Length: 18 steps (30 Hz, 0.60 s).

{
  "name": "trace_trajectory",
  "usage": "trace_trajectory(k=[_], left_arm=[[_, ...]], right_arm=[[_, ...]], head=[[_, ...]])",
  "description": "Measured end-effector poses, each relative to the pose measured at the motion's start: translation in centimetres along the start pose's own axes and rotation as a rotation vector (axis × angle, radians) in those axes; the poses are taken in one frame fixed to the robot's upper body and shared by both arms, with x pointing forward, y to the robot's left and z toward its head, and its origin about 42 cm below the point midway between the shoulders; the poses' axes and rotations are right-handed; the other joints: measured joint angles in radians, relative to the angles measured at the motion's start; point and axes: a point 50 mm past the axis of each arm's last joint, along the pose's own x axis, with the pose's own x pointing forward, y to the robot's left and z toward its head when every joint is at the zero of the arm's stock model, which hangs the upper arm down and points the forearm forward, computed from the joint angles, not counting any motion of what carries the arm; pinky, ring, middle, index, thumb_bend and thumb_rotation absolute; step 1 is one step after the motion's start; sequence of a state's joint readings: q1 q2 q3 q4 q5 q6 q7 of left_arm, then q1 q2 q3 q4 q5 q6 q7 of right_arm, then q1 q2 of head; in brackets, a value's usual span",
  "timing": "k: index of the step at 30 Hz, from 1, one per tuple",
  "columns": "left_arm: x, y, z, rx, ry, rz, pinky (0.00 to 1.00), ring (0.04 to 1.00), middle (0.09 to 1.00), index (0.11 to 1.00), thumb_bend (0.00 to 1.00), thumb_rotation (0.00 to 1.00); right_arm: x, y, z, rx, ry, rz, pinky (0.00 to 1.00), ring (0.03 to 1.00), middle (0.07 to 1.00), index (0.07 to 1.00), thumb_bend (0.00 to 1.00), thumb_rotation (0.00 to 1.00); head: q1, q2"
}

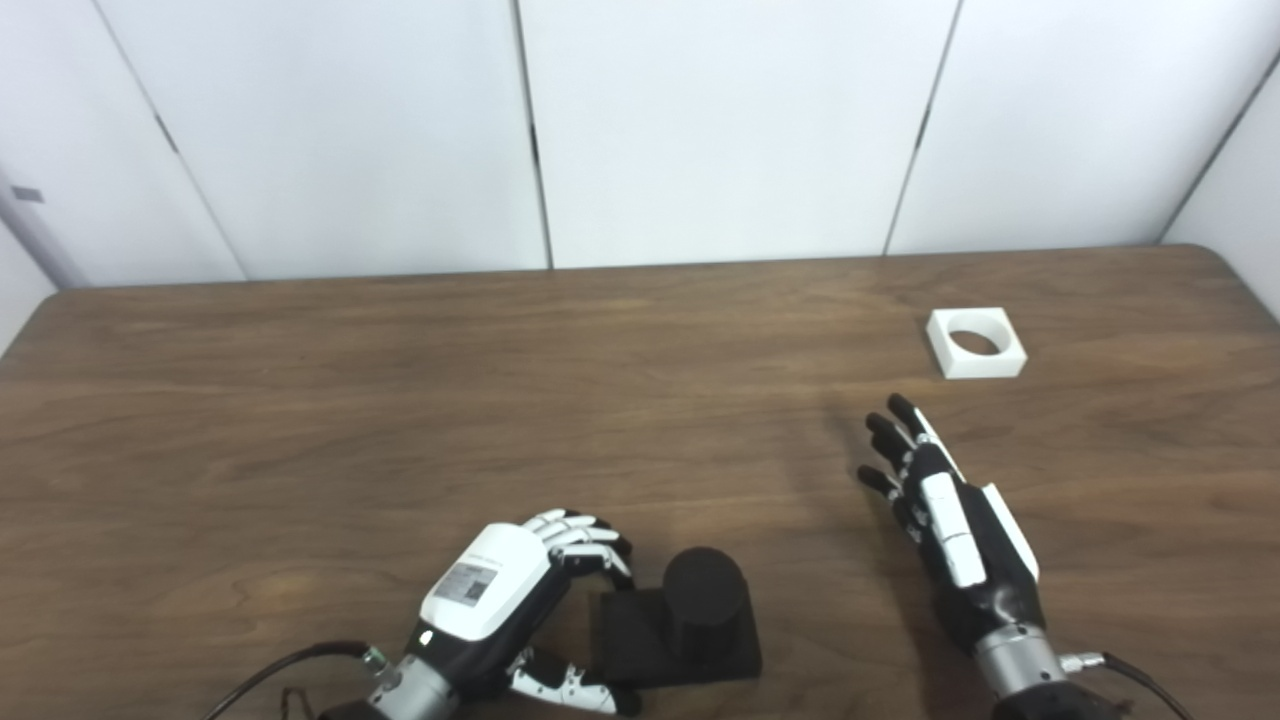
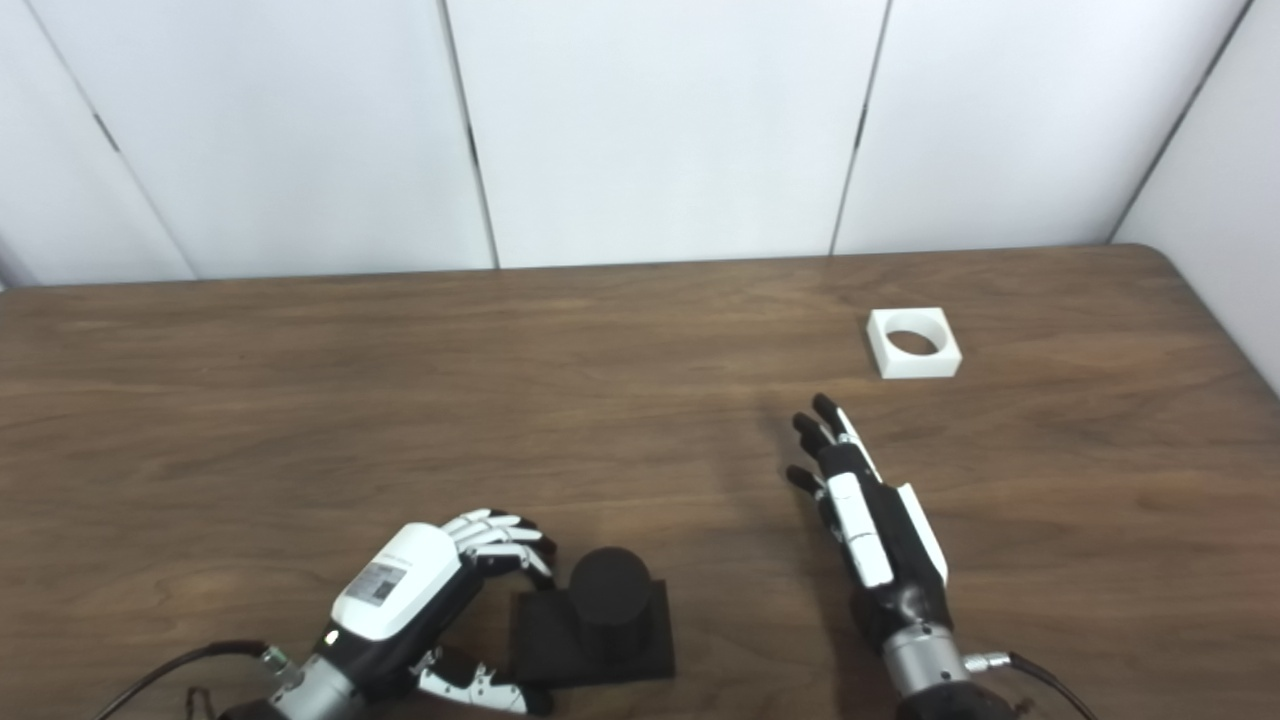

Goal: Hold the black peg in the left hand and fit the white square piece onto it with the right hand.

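Observation:
The black peg (image 1: 702, 592) stands upright on its square black base (image 1: 676, 638) near the table's front edge. My left hand (image 1: 500, 592) is beside the base on its left, fingers curled over the base's far left corner and thumb along its near left edge, holding the base. The white square piece (image 1: 975, 342) with a round hole lies flat on the table at the far right. My right hand (image 1: 950, 520) is open and empty, fingers stretched out toward the white piece, well short of it.
The brown wooden table (image 1: 400, 400) runs to white wall panels at the back. Its right edge (image 1: 1255, 290) curves close to the white piece. Cables trail from both wrists at the bottom edge.

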State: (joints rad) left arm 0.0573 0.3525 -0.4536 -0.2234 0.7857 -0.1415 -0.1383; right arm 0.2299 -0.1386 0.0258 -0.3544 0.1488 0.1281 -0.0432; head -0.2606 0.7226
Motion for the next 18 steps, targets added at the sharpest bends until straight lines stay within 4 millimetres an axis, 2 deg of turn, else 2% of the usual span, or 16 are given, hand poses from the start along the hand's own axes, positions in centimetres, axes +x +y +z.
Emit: trace_trajectory(k=[2,4,5,6,7,9,10,14,18], left_arm=[[0.0,0.0,0.1,0.006,-0.001,0.002,0.86,0.825,0.780,0.489,0.51,0.06],[0.0,0.0,0.1,0.010,-0.002,0.003,0.85,0.822,0.778,0.489,0.51,0.06],[0.1,0.0,0.1,0.012,-0.002,0.002,0.85,0.819,0.775,0.489,0.51,0.06],[0.1,0.0,0.1,0.014,-0.003,0.001,0.84,0.816,0.771,0.489,0.51,0.05],[0.2,-0.1,0.2,0.017,-0.001,0.001,0.84,0.813,0.769,0.488,0.51,0.05],[0.4,0.0,0.2,0.038,-0.003,0.005,0.82,0.802,0.760,0.488,0.51,0.05],[0.4,0.0,0.2,0.046,-0.003,0.008,0.82,0.799,0.757,0.488,0.52,0.05],[0.4,-0.2,0.4,0.073,-0.007,0.025,0.82,0.799,0.756,0.488,0.52,0.05],[0.7,-0.3,0.5,0.087,-0.015,0.030,0.82,0.802,0.757,0.488,0.52,0.05]], right_arm=[[-0.1,-0.4,0.9,-0.036,-0.018,-0.010,0.84,0.922,0.934,0.934,0.61,0.76],[0.0,-1.0,2.0,-0.121,-0.043,-0.027,0.90,0.920,0.910,0.923,0.59,0.70],[0.2,-1.5,2.5,-0.184,-0.045,-0.033,0.94,0.927,0.904,0.919,0.60,0.62],[0.5,-2.2,3.0,-0.254,-0.045,-0.035,0.96,0.934,0.907,0.920,0.61,0.55],[0.8,-3.1,3.6,-0.327,-0.051,-0.030,0.97,0.938,0.914,0.926,0.62,0.52],[1.9,-5.3,5.2,-0.511,-0.077,-0.022,0.89,0.925,0.932,0.929,0.67,0.42],[2.5,-6.4,6.1,-0.595,-0.088,-0.021,0.89,0.928,0.939,0.926,0.69,0.39],[5.0,-9.2,9.7,-0.827,-0.103,-0.021,0.95,0.990,0.977,0.922,0.78,0.31],[7.1,-10.2,12.2,-0.971,-0.104,0.007,0.92,1.000,0.994,0.922,0.84,0.27]], head=[[0.000,0.000],[-0.048,-0.023],[-0.048,-0.023],[-0.071,-0.037],[-0.071,-0.037],[-0.100,-0.057],[-0.101,-0.061],[-0.112,-0.080],[-0.121,-0.092]])
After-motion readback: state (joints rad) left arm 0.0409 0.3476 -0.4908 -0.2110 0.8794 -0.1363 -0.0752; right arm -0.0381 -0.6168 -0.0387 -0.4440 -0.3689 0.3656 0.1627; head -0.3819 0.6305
